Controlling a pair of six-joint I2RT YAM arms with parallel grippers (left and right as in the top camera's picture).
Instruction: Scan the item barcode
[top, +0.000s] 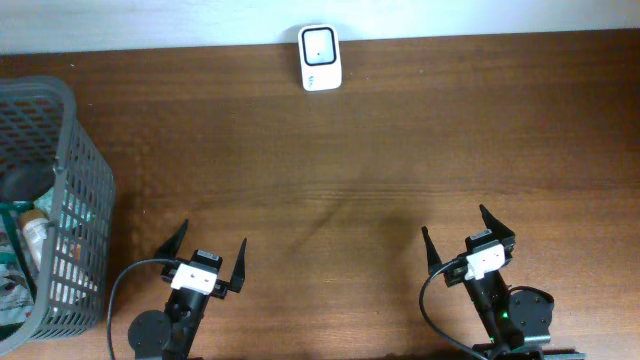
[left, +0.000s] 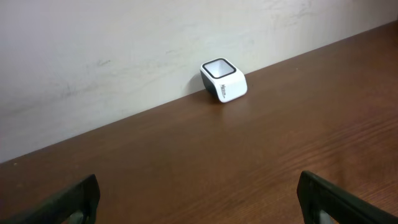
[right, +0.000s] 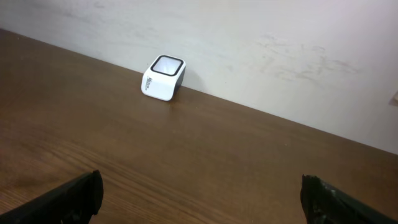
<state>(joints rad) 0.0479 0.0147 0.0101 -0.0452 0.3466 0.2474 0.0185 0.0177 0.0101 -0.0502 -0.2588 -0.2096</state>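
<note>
Brown wood covers the table (top: 400, 150), which runs back to a pale, scuffed wall (left: 124, 37). The white scanner (top: 320, 58) sits at the far edge, touching or almost touching the wall, with its dark window facing up and tilted towards the near side. A grey mesh basket (top: 88, 225) stands at the left edge, and the items (top: 30, 235) lie jumbled inside it. They are too crowded and too small to tell which one carries a readable barcode.

The left gripper (top: 212, 238) hovers near the front edge just right of the basket, jaws spread wide and holding nothing. The right gripper (top: 453, 222) hovers well apart from it on the right, equally splayed and empty. Both wrist views show only bare wood and the scanner far ahead.

Nothing has been picked yet, so the risks likely lie in the pick. The basket has tall walls and a packed load, so a reach from the left arm could catch the rim, drag the basket or close on two things at once. A smooth or rounded item may twist in the fingers, which could turn its label away from the scanner window. The scanner is well apart from both arms, so the carry will be long, and a loose hold could drop the item partway. Pushing too far forward might knock the scanner against the wall.
</note>
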